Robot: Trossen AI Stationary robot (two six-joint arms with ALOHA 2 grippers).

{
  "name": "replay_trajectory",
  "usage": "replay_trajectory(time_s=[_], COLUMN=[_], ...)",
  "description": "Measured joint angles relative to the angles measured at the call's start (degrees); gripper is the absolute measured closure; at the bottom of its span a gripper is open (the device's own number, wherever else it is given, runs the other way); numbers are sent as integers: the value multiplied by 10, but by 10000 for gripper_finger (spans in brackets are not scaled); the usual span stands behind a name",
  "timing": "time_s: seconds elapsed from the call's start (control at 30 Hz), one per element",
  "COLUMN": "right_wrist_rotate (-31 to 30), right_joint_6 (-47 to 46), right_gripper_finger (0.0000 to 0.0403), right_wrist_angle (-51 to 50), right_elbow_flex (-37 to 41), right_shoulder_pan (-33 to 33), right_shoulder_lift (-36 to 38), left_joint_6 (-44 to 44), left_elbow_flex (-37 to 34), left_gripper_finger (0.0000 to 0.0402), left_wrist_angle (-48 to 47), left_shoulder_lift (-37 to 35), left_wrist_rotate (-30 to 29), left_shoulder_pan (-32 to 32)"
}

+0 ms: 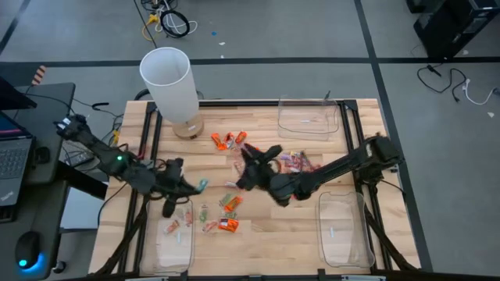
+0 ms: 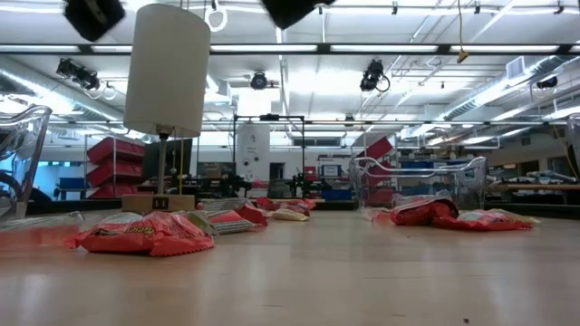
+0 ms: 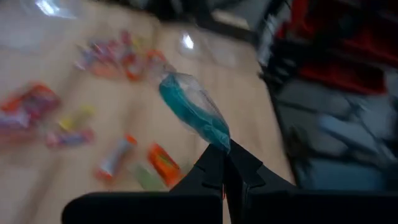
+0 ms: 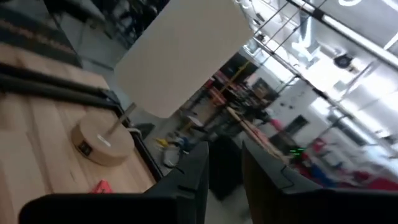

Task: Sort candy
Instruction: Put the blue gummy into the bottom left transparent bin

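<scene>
Place: a robotics lab or workshop hall.
Ceiling: long strip lights (image 2: 381, 47) and exposed rails, upper half of the low view.
Storage: red bins (image 2: 122, 149) on shelving at middle left.
Floor: grey concrete with loose cables (image 1: 168, 19), top of the high view.
Workstation: wooden table (image 1: 266, 226); laptop (image 1: 14, 152) at the left edge.

Wrapped candy (image 1: 230, 204) lies scattered mid-table, one teal piece (image 3: 194, 114) held aloft.
</scene>
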State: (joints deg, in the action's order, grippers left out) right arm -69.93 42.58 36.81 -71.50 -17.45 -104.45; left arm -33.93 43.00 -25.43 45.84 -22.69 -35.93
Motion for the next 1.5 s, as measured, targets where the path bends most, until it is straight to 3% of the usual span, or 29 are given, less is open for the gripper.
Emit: replay_trajectory(time_s=[0.17, 0.33, 0.57, 0.67, 1.13, 1.5], right_wrist_rotate=[64, 116, 144, 144, 146, 147], right_joint_6=[-117, -231, -291, -291, -304, -308], right_gripper_finger=[320, 322, 332, 336, 340, 341], right_wrist_angle=[-1, -3, 0, 3, 9, 8], right_elbow_flex=[109, 191, 231, 232, 232, 232], right_shoulder_pan=[0, 1, 1, 1, 3, 4], right_shoulder_lift=[103, 175, 200, 194, 193, 193], left_joint_6=[-83, -179, -371, -413, -423, -433], left_elbow_flex=[44, 45, 45, 45, 45, 45], left_gripper_finger=[401, 401, 401, 401, 394, 340], left_wrist_angle=[-104, -129, -252, -296, -313, -315], left_shoulder_lift=[14, 22, 39, 56, 147, 150], left_wrist_rotate=[74, 185, 206, 212, 246, 239], left_shoulder_pan=[-64, -119, -152, -153, -152, -152])
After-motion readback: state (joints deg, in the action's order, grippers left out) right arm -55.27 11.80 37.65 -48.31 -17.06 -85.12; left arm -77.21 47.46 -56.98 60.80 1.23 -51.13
